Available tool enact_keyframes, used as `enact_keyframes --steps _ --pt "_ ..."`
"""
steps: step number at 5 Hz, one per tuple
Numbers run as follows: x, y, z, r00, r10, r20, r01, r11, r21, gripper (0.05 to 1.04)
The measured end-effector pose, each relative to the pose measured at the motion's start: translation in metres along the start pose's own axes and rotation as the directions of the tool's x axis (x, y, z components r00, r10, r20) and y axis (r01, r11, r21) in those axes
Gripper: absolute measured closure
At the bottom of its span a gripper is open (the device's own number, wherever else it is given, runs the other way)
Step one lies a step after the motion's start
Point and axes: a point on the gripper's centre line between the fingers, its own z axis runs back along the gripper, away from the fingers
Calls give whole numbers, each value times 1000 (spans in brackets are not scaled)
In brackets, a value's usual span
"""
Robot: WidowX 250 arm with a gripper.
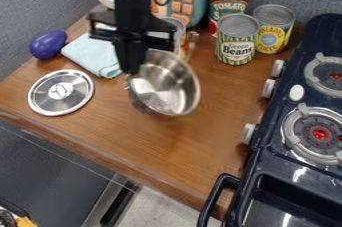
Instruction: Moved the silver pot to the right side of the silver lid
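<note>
The black gripper point(131, 71) hangs over the upper middle of the wooden counter, its tip at the upper left rim of the silver pot point(163, 88). It appears shut on that rim. The pot is tilted, its open side facing the camera, with one small handle at its left. Whether its base touches the counter I cannot tell. Left of the pot, the round silver lid point(61, 92) lies flat, with a gap between the two.
A light blue cloth point(92, 55) and a purple eggplant point(48, 45) lie behind the lid. Several cans, one a green beans can point(236, 40), stand at the back. The dark stove point(294, 171) borders the counter point(194, 146) on the right.
</note>
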Motion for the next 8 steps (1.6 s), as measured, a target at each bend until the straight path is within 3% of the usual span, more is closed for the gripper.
enact_keyframes --steps 1,2,3,4,5,6,7,8 --pt "2 6 -9 977 208 -39 -205 977 66 1028" --pt "2 7 -18 899 437 1 -436 897 66 1029" --pt "-6 10 -29 765 644 25 -644 762 71 1029" --pt "-9 13 -36 577 814 71 -816 578 10 1029" --pt "-8 12 -40 360 920 153 -929 369 -36 1029" --pt "-8 8 -49 274 942 194 -956 289 -53 1029" --pt "-6 10 -51 303 940 156 -947 315 -60 1029" --pt "-7 23 -56 368 927 69 -927 371 -46 1029"
